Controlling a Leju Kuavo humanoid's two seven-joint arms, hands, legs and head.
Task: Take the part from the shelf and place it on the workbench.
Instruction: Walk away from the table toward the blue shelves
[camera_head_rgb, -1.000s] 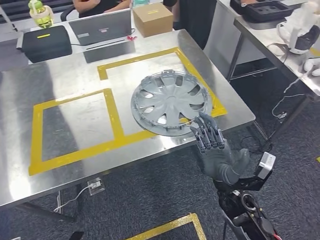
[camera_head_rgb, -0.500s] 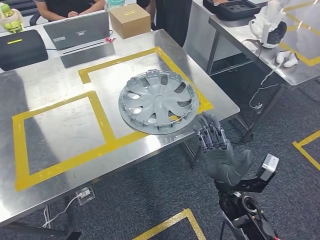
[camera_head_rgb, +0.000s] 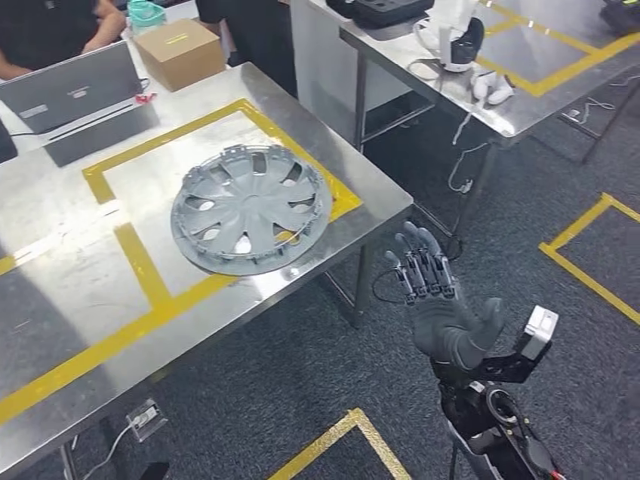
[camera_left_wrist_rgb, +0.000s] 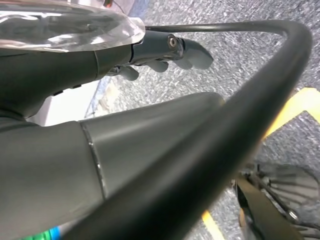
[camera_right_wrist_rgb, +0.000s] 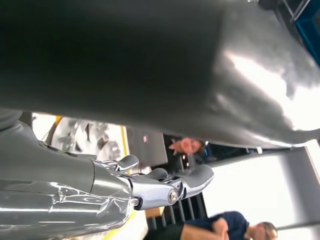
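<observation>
The hubcap (camera_head_rgb: 250, 207) is lying flat on the surface (camera_head_rgb: 68, 280), near its right front corner, inside the yellow tape frame (camera_head_rgb: 143, 265). The right hand (camera_head_rgb: 434, 295) is hanging beside that edge, released, fingers apart. The left hand (camera_left_wrist_rgb: 166, 50) is holding nothing. Withdrawing should stay clear of the rim.

The steel workbench (camera_head_rgb: 362, 195) stands ahead and to the left of the right hand (camera_head_rgb: 438, 300), its near corner just beyond the fingertips. Yellow tape (camera_head_rgb: 143, 265) marks squares on its top. Lying flat on it, up and left of the hand and well apart from it, is the grey wheel cover (camera_head_rgb: 249, 205), resting across the tape near the table's front edge. Farther from the hand sit a cardboard box (camera_head_rgb: 181, 50) and a grey laptop (camera_head_rgb: 72, 88), at the back of the bench.
</observation>
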